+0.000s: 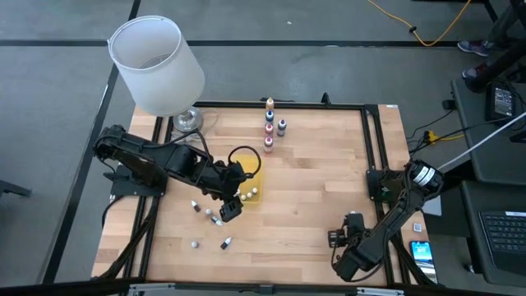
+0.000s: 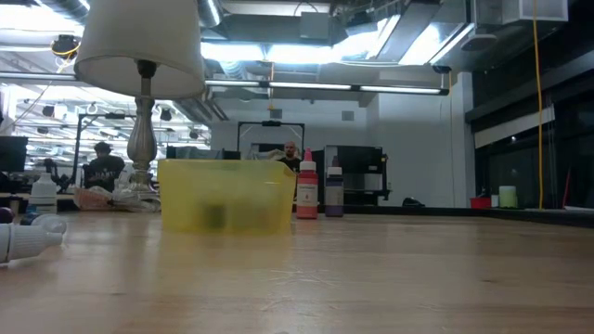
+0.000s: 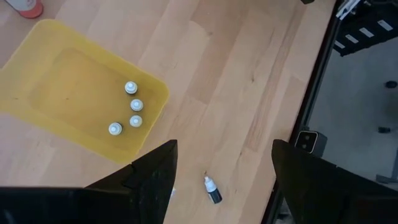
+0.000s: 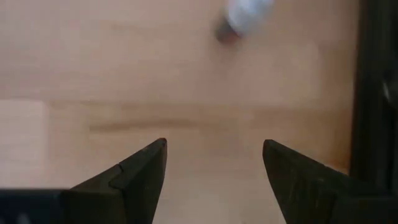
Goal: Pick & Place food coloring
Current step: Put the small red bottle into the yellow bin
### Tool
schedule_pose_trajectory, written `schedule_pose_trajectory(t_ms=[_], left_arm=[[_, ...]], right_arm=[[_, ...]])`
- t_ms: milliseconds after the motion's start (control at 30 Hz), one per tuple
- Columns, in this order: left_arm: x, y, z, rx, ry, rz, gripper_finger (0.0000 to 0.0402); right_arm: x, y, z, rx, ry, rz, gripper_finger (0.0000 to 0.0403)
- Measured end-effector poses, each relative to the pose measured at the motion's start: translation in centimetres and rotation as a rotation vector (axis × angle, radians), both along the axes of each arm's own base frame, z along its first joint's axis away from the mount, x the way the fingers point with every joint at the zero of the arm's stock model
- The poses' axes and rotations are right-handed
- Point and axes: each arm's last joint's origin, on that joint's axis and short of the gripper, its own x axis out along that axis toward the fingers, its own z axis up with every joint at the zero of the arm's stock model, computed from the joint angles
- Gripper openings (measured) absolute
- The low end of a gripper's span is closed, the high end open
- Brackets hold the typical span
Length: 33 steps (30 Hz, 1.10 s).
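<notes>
The left gripper (image 1: 231, 207) is held above the table (image 1: 312, 197), just at six o'clock of the yellow tray (image 1: 249, 182); its fingers (image 3: 155, 177) are seen spread apart with nothing between them. Four white-capped bottles (image 3: 130, 112) are stood upright inside the tray, clustered toward one corner, presumably so that room is left for the rest. A dark bottle (image 3: 212, 190) is seen lying on its side on the bare wood between the open fingers; the gripper is judged to be lined up over it for the next pick. More loose bottles (image 1: 209, 226) are scattered at six to seven o'clock of the tray, while a short row of taller bottles (image 1: 270, 127) is left standing at twelve o'clock, near the table's far edge. A lamp (image 1: 160, 70) is set at the table's far left corner. The right gripper (image 1: 345, 238) is moving low at the near right, fingers parted and empty.
</notes>
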Motion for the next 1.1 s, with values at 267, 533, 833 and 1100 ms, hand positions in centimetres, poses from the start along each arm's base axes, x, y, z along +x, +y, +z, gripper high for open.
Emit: schedule_pose_trajectory(t_ms=[267, 533, 833, 1100], left_arm=[[0.0, 0.0, 0.0, 0.001, 0.000, -0.003, 0.0253], [0.0, 0.0, 0.0, 0.000, 0.000, -0.004, 0.0253], [0.0, -0.2, 0.0, -0.037, 0.013, -0.047, 0.0253], [0.0, -0.1, 0.0, -0.035, 0.013, -0.044, 0.0253]], right_arm=[[0.4, 0.2, -0.1, 0.003, -0.054, 0.058, 0.0266], [-0.3, -1.2, 0.3, -0.177, -0.049, 0.025, 0.0266], [-1.6, -3.0, -3.8, -0.134, -0.096, -0.004, 0.0266], [-2.3, -4.5, -4.1, -0.285, -0.046, 0.050, 0.0267]])
